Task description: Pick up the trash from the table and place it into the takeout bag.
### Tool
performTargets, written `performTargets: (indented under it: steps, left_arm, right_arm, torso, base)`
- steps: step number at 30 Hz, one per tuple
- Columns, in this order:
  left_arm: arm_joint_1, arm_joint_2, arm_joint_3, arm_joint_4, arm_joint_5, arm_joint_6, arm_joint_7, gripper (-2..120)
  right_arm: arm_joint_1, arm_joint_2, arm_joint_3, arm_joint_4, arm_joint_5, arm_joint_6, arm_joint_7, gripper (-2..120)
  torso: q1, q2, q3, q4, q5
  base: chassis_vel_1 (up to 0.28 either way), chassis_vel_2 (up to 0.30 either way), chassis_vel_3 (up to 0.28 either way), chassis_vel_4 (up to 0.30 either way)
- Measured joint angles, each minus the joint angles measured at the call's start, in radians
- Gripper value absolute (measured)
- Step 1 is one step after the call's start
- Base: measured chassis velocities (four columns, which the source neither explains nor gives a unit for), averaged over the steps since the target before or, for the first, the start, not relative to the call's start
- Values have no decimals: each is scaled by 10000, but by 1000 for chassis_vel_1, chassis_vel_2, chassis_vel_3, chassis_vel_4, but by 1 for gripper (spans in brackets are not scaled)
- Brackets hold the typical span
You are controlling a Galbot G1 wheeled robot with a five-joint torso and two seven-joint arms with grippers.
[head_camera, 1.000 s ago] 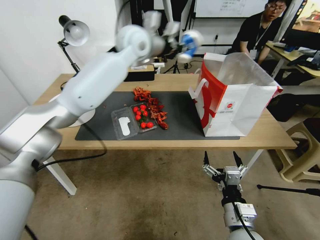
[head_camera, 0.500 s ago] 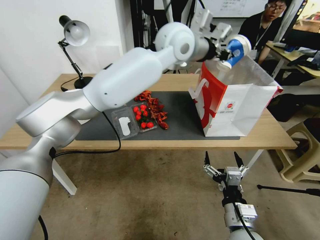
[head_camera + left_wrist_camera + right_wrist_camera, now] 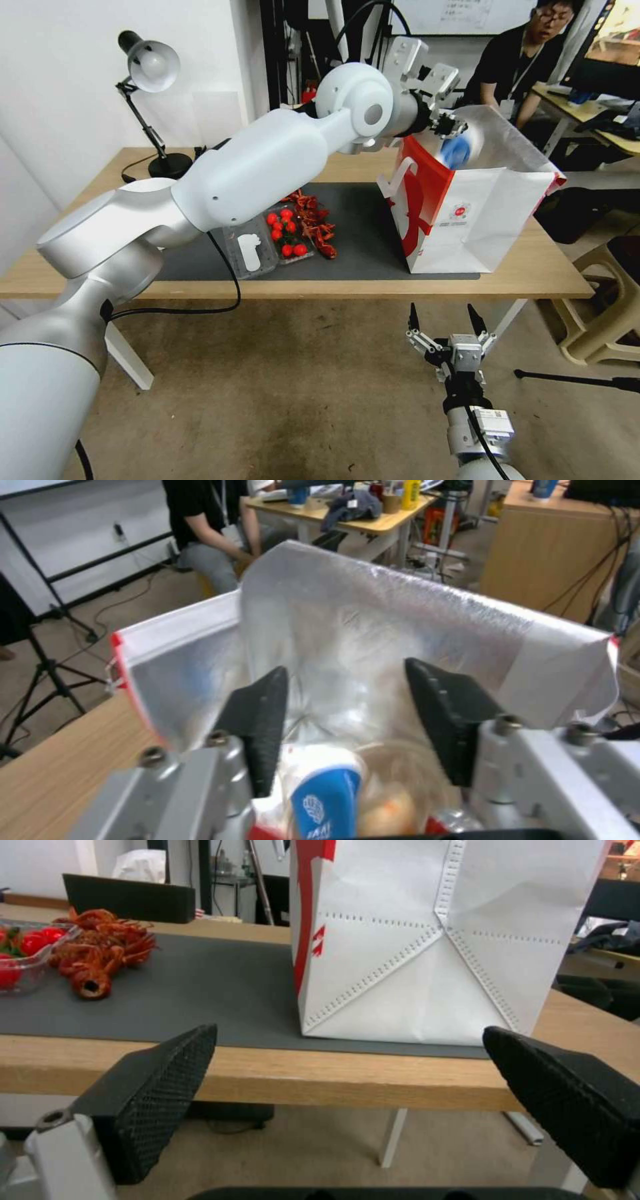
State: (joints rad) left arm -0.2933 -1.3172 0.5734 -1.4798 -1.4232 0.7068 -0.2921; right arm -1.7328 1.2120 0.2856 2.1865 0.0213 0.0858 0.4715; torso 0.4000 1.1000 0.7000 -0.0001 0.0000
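Behind the desk (image 3: 533,270), the left hand (image 3: 347,720) hangs half open over the bag (image 3: 480,220), the cup (image 3: 327,800) beneath it; the right hand (image 3: 445,320) waits wide below the desk's edge.

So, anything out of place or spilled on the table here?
Nothing spilled. The open clear plastic container of cherry tomatoes and a pile of red crayfish shells lie on the dark grey mat. The blue-and-white paper cup is just below the open left gripper, inside the takeout bag.
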Motion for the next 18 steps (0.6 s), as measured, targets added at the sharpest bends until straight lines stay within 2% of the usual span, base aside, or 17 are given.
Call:
performTargets:
  steps: [1, 3, 6, 7, 10, 11, 13, 15, 16, 18]
  left_arm:
    - [59, 147, -47, -173, -53, 3, -89, 59]
    - [145, 301, -115, -365, -104, 6, -191, 62]
    - [651, 1028, -499, -1268, -317, 137, -630, 77]
    - [651, 1028, -499, -1268, -317, 137, -630, 77]
    - [1747, 2220, -1222, -2470, -318, 271, -919, 91]
    - [1747, 2220, -1222, -2470, -318, 271, -919, 91]
    - [2561, 2942, -1847, -3096, -26, 272, -950, 98]
    - [3560, 3695, -2731, -3787, 233, 275, -1006, 99]
    - [3560, 3695, -2731, -3787, 233, 275, -1006, 99]
    - [4628, 4216, -3628, -4442, 474, 275, -1043, 100]
  right_arm:
    - [-2, 9, -13, 0, -8, 0, -1, 100]
    - [-2, 12, -20, 0, -11, 0, -3, 100]
    - [-12, 6, -26, 17, -14, 1, -11, 100]
    - [-12, 6, -26, 17, -14, 1, -11, 100]
    - [-79, 20, -12, 52, -47, 1, -17, 100]
    - [-79, 20, -12, 52, -47, 1, -17, 100]
    - [-140, 71, 6, 77, -97, 9, -16, 100]
    - [-168, 77, -4, 102, -134, 12, -16, 100]
    - [-168, 77, -4, 102, -134, 12, -16, 100]
    - [-206, 63, -27, 118, -144, 13, -23, 100]
  torso:
    - [0, 0, 0, 2, 0]
    - [0, 0, 0, -1, 0]
    - [-1, 0, -1, -1, -2]
    - [-1, 0, -1, -1, -2]
    - [0, 0, -1, 7, -8]
    - [0, 0, -1, 7, -8]
    - [0, 0, -1, 0, -7]
    - [-1, 0, -1, 5, -5]
    - [-1, 0, -1, 5, -5]
    - [-1, 1, -2, 6, -2]
  base:
    - [0, 0, 0, 0]
    - [0, 0, 0, 0]
    - [0, 0, 0, 0]
    - [0, 0, 0, 0]
    - [0, 0, 0, 0]
    - [0, 0, 0, 0]
    - [0, 0, 0, 0]
    - [0, 0, 0, 0]
    - [0, 0, 0, 0]
    - [0, 0, 0, 0]
